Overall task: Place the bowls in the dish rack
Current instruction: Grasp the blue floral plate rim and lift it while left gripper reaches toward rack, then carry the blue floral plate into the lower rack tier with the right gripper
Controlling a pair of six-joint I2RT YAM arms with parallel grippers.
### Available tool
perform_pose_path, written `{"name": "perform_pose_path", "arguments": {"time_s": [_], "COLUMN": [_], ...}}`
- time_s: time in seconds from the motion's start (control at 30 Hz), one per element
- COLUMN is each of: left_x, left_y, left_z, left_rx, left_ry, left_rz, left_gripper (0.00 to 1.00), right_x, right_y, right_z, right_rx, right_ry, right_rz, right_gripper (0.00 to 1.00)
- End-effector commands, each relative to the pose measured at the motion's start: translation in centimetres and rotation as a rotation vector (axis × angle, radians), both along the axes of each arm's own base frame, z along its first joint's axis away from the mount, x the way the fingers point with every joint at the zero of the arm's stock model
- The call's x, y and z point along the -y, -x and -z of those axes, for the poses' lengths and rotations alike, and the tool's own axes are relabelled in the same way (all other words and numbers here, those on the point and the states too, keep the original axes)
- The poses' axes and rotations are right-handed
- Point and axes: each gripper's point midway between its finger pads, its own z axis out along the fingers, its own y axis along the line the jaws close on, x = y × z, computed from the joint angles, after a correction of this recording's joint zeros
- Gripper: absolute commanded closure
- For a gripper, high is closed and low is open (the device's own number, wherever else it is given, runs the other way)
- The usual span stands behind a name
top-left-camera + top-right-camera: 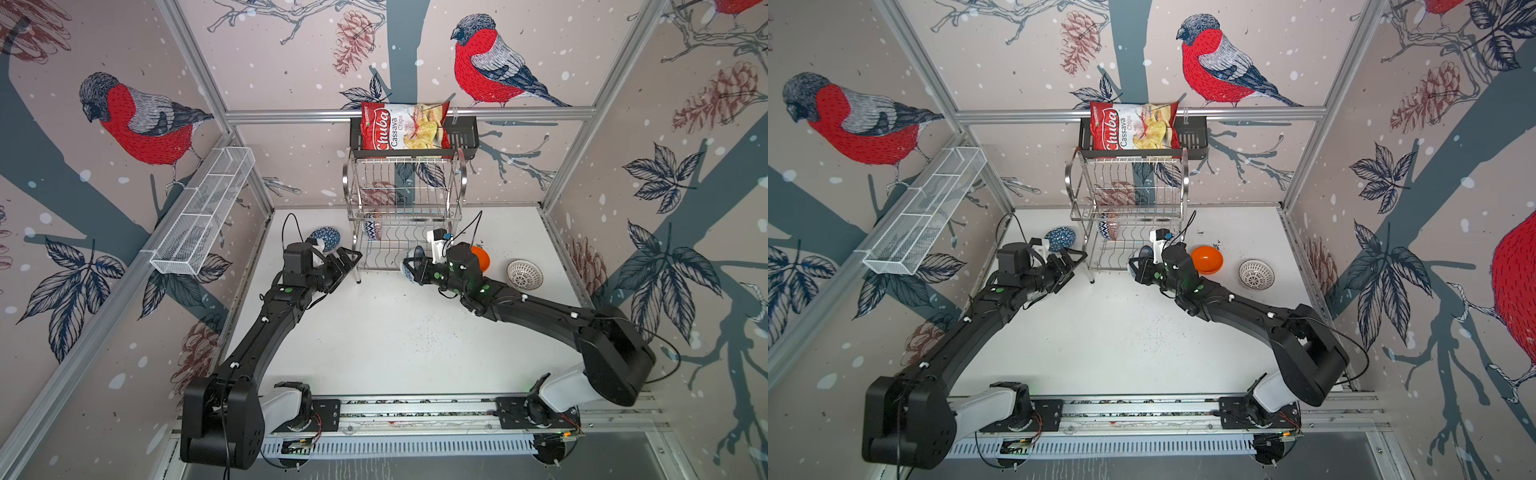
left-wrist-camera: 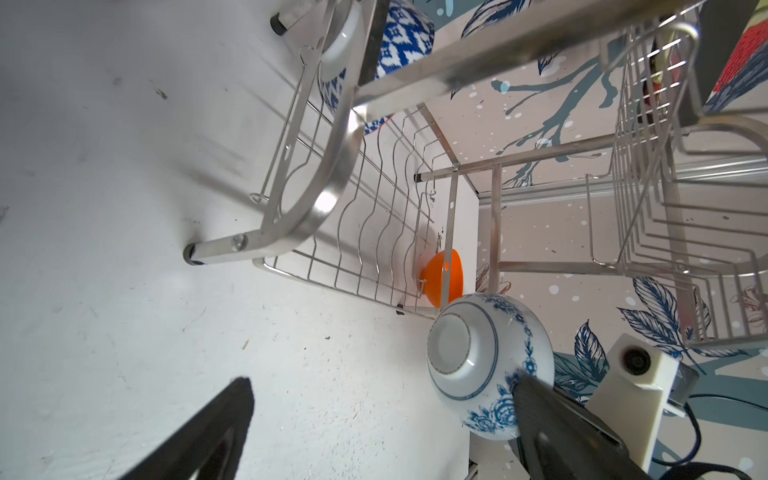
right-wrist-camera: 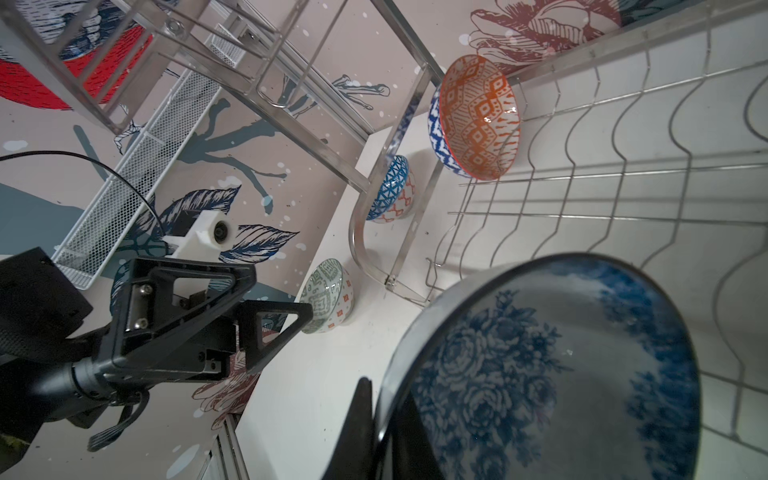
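Observation:
My right gripper (image 3: 380,399) is shut on the rim of a blue-and-white floral bowl (image 3: 561,374), holding it on edge just in front of the dish rack's (image 1: 405,195) lower tier. A blue and orange-red patterned bowl (image 3: 478,120) stands on edge at the left end of that tier. My left gripper (image 2: 384,386) hangs open and empty by the rack's front left leg. On the table lie a blue triangle-patterned bowl (image 1: 326,237) and a grey-green bowl (image 3: 328,295) left of the rack. A plain orange bowl (image 1: 1207,259) and a white-patterned bowl (image 1: 1256,274) lie to its right.
A black slotted shelf (image 1: 463,133) holding a bag of cassava chips (image 1: 405,124) hangs on the back wall right above the rack. A long white mesh basket (image 1: 203,212) is fixed to the left wall. Both arm bases sit on the front rail (image 1: 415,409).

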Motion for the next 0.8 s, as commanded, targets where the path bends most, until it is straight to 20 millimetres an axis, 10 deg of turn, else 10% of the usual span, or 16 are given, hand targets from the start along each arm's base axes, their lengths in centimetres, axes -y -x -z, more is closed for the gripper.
{"name": "perform_pose_path", "arguments": {"time_s": [0.0, 0.77], "left_x": [0.0, 0.3], "left_y": [-1.4, -6.4], "left_z": [-1.1, 2.7], "left_rx": [0.067, 0.019], "left_ry": [0.031, 0.023], "left_rz": [0.032, 0.100], "left_gripper": [0.02, 0.02], "right_x": [-1.9, -4.1], "right_y": [-1.0, -4.8], "right_z": [-3.3, -1.1], "right_rx": [0.077, 0.007], "right_ry": [-0.129, -0.166], "right_rz": [-0.034, -0.087], "right_gripper": [1.00, 1.00]}}
